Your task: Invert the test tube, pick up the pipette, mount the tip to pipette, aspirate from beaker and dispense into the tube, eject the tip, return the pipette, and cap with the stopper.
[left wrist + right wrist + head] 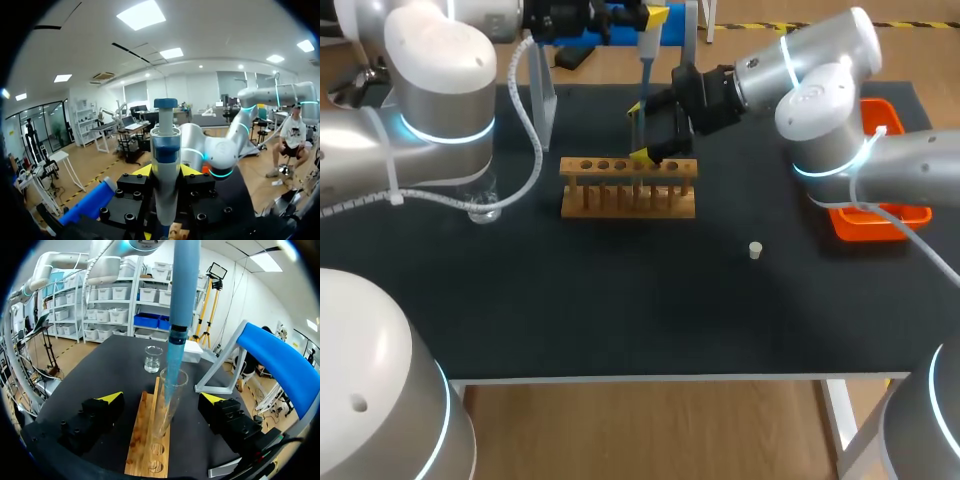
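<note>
Firmly gripped from both sides, the pipette [165,150] stands upright between the yellow tips of the left gripper [166,172]. Its tip [173,365] dips into the mouth of the test tube [167,412], which stands upright in the wooden rack [628,192]. The right gripper [161,399] straddles that tube with its fingers spread wide, neither one touching the glass. Beyond the rack's far end sits the beaker [152,359]. The stopper [755,250] lies alone on the black table [620,310], well apart from the rack and nearer the orange tray [880,222].
</note>
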`<action>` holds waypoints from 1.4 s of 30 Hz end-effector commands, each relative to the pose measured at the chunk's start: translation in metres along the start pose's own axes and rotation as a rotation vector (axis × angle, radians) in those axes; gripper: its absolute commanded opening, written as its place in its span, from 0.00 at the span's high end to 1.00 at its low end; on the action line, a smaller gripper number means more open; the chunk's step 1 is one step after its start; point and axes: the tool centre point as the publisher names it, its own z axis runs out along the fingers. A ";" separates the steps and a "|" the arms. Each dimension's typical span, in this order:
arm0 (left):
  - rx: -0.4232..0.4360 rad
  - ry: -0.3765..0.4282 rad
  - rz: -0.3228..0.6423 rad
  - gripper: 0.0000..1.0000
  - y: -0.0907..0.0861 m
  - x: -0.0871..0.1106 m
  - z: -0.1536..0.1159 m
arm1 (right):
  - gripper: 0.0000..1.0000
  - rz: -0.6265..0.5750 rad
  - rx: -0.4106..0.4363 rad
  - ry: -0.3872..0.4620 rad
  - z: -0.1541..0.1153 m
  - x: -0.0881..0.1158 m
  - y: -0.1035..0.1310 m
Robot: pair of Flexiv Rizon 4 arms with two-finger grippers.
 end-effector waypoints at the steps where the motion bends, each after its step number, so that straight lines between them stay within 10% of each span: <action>1: -0.002 -0.004 0.001 1.00 -0.005 0.000 0.001 | 0.00 -0.001 0.000 -0.001 -0.001 0.000 0.000; 42: -0.044 -0.017 0.055 1.00 -0.046 0.010 -0.008 | 0.00 -0.001 0.000 -0.001 -0.001 0.000 0.000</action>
